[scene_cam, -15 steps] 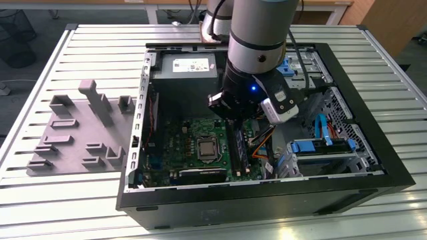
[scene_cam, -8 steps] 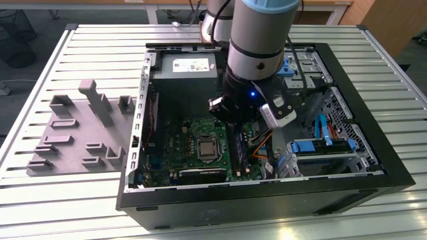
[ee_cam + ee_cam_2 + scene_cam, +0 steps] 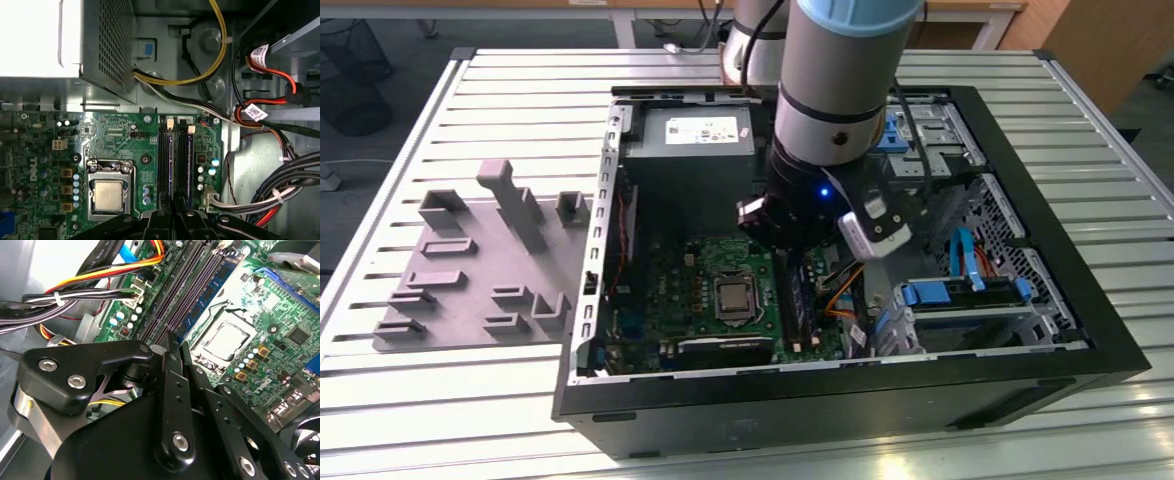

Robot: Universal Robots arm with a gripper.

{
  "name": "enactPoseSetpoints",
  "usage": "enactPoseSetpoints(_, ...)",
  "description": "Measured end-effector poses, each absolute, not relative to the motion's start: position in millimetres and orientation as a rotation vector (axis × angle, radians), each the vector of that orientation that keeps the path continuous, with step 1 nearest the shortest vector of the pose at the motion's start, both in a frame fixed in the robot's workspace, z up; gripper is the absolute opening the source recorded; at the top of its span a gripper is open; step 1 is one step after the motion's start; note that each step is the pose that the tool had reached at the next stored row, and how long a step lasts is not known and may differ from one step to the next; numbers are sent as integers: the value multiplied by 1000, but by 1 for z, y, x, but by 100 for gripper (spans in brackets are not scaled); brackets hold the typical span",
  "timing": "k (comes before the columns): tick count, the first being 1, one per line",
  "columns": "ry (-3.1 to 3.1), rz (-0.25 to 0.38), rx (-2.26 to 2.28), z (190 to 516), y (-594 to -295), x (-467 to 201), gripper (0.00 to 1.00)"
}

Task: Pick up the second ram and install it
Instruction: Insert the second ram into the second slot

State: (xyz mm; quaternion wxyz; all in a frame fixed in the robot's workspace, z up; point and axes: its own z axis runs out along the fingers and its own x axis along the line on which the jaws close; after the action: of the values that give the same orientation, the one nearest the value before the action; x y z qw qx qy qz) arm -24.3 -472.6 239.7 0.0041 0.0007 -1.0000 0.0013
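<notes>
I hold the hand [image 3: 175, 212], fingers together, square over the second ram [image 3: 182, 165], pressing evenly along its memory slot [image 3: 164, 165].

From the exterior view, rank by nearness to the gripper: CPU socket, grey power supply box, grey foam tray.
1. Silver square CPU socket, just below the gripper.
2. Grey power supply box, at the case's far end.
3. Grey foam tray, outside the case, at the view's left.
</notes>
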Motion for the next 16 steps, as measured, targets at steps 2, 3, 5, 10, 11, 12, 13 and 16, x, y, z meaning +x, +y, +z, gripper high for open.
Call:
enactPoseSetpoints(2,-3133,-1,4,237,-473,-24,14)
enactPoseSetpoints(3,-3133,0,4,235,-473,-24,14)
enactPoseSetpoints(5,-3133,0,3,231,-473,-24,14)
enactPoseSetpoints(10,-3132,-1,-1,223,-473,-24,14)
enactPoseSetpoints(11,-3131,-1,-1,222,-473,-24,14)
enactPoseSetpoints(12,-3131,-1,-2,221,-473,-24,14)
enactPoseSetpoints(13,-3131,0,-2,221,-473,-24,14)
enactPoseSetpoints(16,-3131,0,-3,220,-473,-24,14)
